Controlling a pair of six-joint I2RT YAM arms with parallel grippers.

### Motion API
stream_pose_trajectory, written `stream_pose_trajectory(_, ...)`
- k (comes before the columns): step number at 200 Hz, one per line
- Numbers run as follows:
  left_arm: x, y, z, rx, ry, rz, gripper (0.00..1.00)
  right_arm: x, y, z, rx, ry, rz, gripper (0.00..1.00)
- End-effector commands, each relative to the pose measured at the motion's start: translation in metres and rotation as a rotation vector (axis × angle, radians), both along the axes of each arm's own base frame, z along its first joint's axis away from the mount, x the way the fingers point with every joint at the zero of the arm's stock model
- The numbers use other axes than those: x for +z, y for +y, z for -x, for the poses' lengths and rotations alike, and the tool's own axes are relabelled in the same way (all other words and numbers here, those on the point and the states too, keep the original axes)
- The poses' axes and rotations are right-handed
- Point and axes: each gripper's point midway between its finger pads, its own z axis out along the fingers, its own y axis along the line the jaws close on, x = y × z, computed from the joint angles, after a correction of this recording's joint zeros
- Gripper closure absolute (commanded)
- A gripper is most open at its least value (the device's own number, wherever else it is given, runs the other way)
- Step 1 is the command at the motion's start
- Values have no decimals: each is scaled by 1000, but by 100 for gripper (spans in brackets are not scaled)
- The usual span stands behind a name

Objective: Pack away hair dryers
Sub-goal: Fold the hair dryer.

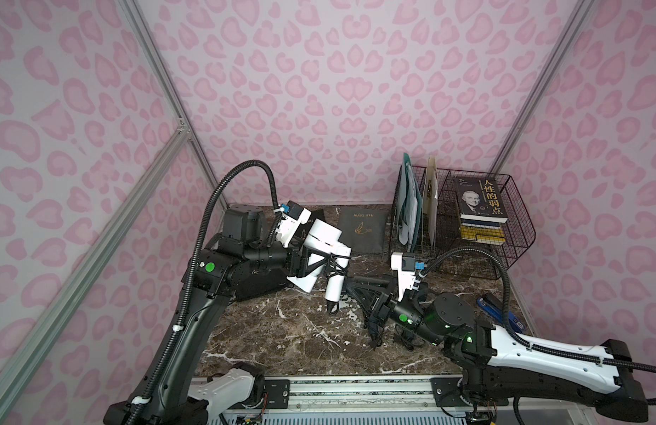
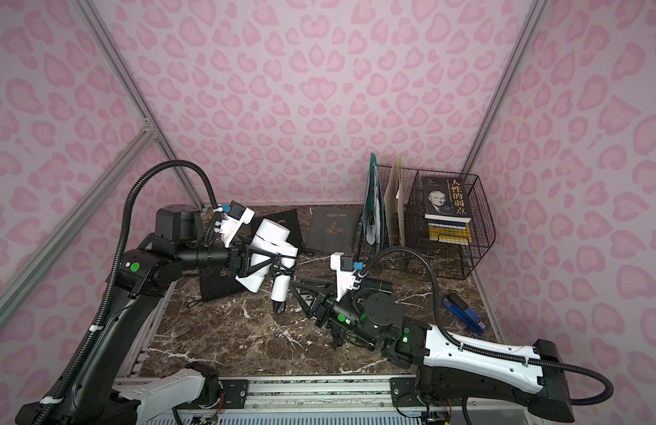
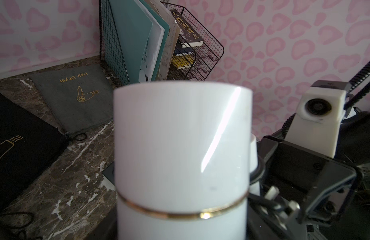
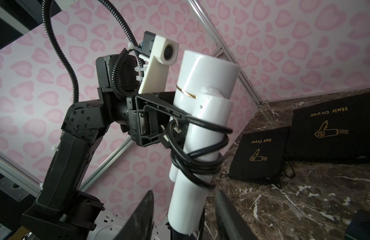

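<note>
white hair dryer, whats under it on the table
The white hair dryer hangs in the left claw above the marble table. A black pouch lies below the claw and barrel; they cover part of it, so what lies on that part cannot be seen.

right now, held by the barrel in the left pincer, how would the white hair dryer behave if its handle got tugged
The white hair dryer looks like rigid, glossy plastic, so it may twist in the left pincer. Its black cord is loosely wound round the handle and would probably flop or snag.

Overhead pair; wrist views near dryer
</note>
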Motion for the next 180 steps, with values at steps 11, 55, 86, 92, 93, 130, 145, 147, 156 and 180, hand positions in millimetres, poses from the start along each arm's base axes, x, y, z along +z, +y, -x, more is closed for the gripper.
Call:
stream_pose_trajectory(11,18,-5,-2,-22,-47,50,98,-13,7,-1,2,12,46,58)
stream_pose_trajectory(55,14,-5,1,-26,-32,53,98,-3,19,0,30,-28,7,61)
stream_pose_trajectory(86,14,-6,3,-31,-24,61,98,3,22,2,55,-44,-21,65)
stream_pose_trajectory(92,14,-6,4,-33,-21,63,98,3,23,1,57,-43,-23,66)
stream_pose_trajectory(93,14,-6,4,-34,-21,64,98,3,23,1,58,-42,-23,66)
stream_pose_trajectory(130,13,-8,5,-37,-3,83,98,3,27,0,84,-41,-46,75)
stream_pose_trajectory(145,13,-7,6,-35,-1,88,98,6,28,1,99,-50,-63,79)
stream_pose_trajectory(147,14,-8,6,-36,-2,89,98,7,29,1,101,-51,-65,79)
stream_pose_trajectory(156,15,-7,7,-35,-4,92,99,8,31,2,106,-56,-68,80)
stream_pose_trajectory(180,2,-9,6,-34,43,98,98,15,37,3,130,-72,-86,83)
